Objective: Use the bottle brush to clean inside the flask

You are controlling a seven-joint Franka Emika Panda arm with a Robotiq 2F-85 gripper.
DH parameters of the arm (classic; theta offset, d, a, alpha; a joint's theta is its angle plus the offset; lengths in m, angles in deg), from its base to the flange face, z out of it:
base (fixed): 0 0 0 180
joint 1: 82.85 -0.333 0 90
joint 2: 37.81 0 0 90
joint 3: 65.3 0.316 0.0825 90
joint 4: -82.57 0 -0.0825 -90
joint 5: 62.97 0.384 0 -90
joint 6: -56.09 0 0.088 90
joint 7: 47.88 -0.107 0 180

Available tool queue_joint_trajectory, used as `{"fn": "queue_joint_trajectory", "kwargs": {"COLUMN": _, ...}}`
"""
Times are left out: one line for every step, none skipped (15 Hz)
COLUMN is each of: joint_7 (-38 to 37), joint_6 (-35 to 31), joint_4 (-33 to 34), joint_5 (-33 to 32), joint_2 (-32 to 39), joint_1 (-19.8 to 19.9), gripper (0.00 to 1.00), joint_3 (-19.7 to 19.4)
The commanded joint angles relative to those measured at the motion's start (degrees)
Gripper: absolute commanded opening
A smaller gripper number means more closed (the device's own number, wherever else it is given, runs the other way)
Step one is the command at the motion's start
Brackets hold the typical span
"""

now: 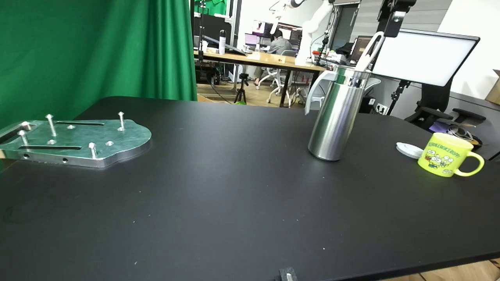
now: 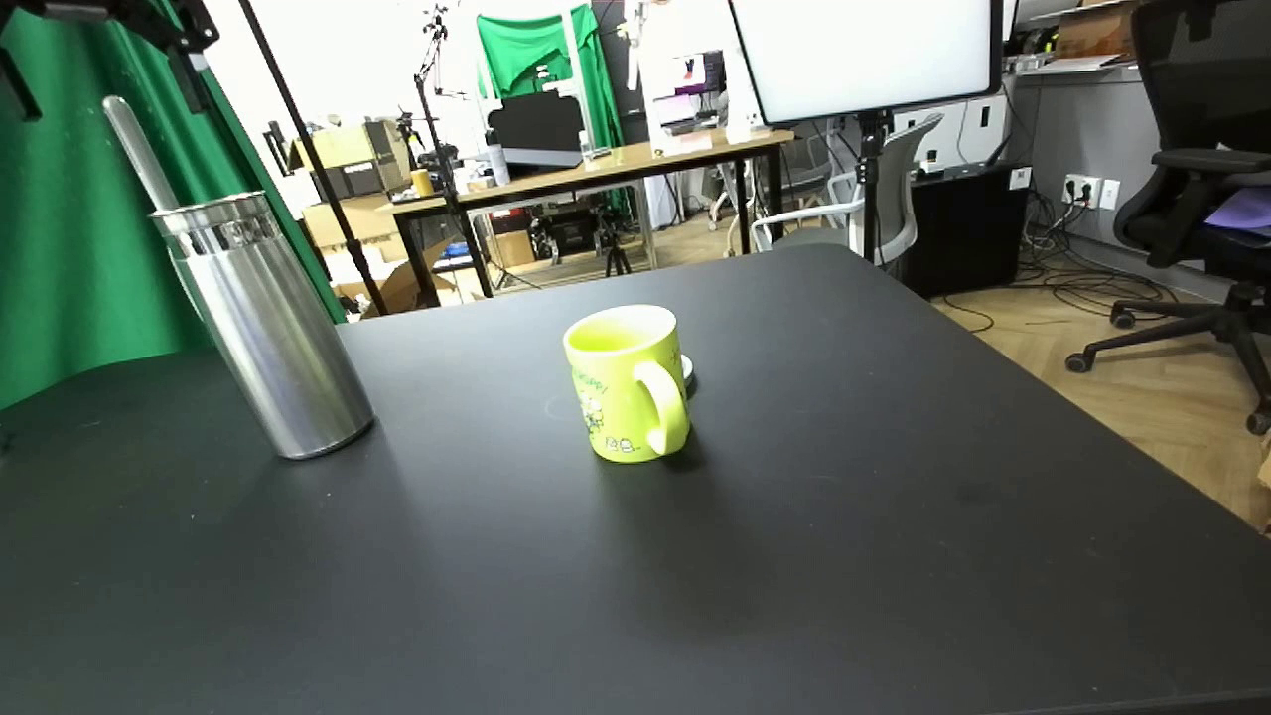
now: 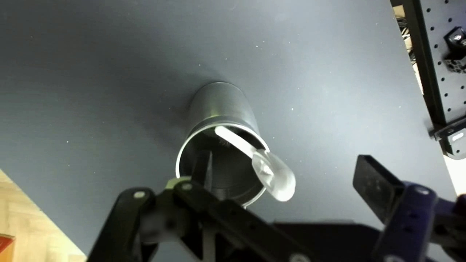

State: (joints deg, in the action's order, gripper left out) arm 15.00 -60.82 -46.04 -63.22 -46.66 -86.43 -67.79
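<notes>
The silver steel flask [image 1: 338, 117] stands upright on the black table and also shows in an exterior view [image 2: 283, 338]. Its open mouth faces up in the wrist view, with its steel side [image 3: 222, 100] beyond. The pale bottle brush [image 1: 368, 54] stands in the flask, its handle leaning on the rim and sticking out of the mouth. Its handle also shows in an exterior view [image 2: 139, 149] and in the wrist view [image 3: 276, 178]. The bristles are mostly hidden in the dark flask. My gripper [image 3: 287, 176] is open above the flask, its fingers apart on either side of the handle, touching nothing visible.
A yellow-green mug [image 1: 445, 154] stands beside the flask, also in an exterior view [image 2: 626, 387]. A white lid [image 1: 409, 150] lies by the mug. A green metal plate with upright bolts [image 1: 78, 140] sits at the table's left edge in an exterior view. A green curtain [image 1: 97, 50] hangs behind.
</notes>
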Motion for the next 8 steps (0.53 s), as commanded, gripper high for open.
{"fn": "queue_joint_trajectory", "kwargs": {"joint_7": -1.79, "joint_6": -1.92, "joint_4": -1.59, "joint_5": 2.07, "joint_2": -2.12, "joint_1": 0.36, "gripper": 1.00, "joint_3": 0.42}}
{"fn": "queue_joint_trajectory", "kwargs": {"joint_7": -1.81, "joint_6": -2.04, "joint_4": -1.79, "joint_5": 2.59, "joint_2": -2.33, "joint_1": 0.34, "gripper": 1.00, "joint_3": 0.41}}
{"fn": "queue_joint_trajectory", "kwargs": {"joint_7": -1.68, "joint_6": -2.16, "joint_4": -2.09, "joint_5": 3.00, "joint_2": -2.48, "joint_1": 0.30, "gripper": 1.00, "joint_3": 0.40}}
{"fn": "queue_joint_trajectory", "kwargs": {"joint_7": -1.76, "joint_6": -2.35, "joint_4": -2.36, "joint_5": 3.30, "joint_2": -2.61, "joint_1": 0.29, "gripper": 0.75, "joint_3": 0.41}}
{"fn": "queue_joint_trajectory", "kwargs": {"joint_7": -1.94, "joint_6": -2.27, "joint_4": -2.52, "joint_5": 3.38, "joint_2": -2.65, "joint_1": 0.31, "gripper": 0.74, "joint_3": 0.44}}
{"fn": "queue_joint_trajectory", "kwargs": {"joint_7": -2.28, "joint_6": -1.82, "joint_4": -2.58, "joint_5": 3.35, "joint_2": -2.70, "joint_1": 0.35, "gripper": 0.68, "joint_3": 0.44}}
{"fn": "queue_joint_trajectory", "kwargs": {"joint_7": -2.53, "joint_6": -1.72, "joint_4": -2.74, "joint_5": 3.27, "joint_2": -2.88, "joint_1": 0.42, "gripper": 0.60, "joint_3": 0.42}}
{"fn": "queue_joint_trajectory", "kwargs": {"joint_7": -2.55, "joint_6": -1.75, "joint_4": -2.89, "joint_5": 3.35, "joint_2": -3.07, "joint_1": 0.44, "gripper": 0.53, "joint_3": 0.36}}
